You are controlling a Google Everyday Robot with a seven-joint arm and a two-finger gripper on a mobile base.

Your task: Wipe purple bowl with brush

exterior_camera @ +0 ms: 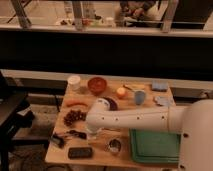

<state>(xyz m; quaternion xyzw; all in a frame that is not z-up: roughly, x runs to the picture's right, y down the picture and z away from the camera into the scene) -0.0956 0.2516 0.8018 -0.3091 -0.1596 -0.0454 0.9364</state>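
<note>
The purple bowl [112,103] sits mid-table, mostly covered by my white arm, with only its dark rim showing. A slim dark tool that looks like the brush [75,133] lies on the front left of the table. My gripper [92,134] hangs below the arm's bend, just right of the brush and in front of the bowl. The arm hides most of it, and I cannot tell whether it touches the brush.
An orange-brown bowl [96,84], white cup [74,81], orange fruit [120,92], blue cup [139,97] and blue sponge [160,86] stand at the back. Grapes [73,117], a dark block [80,152], metal cup [114,146] and green tray [154,146] are in front.
</note>
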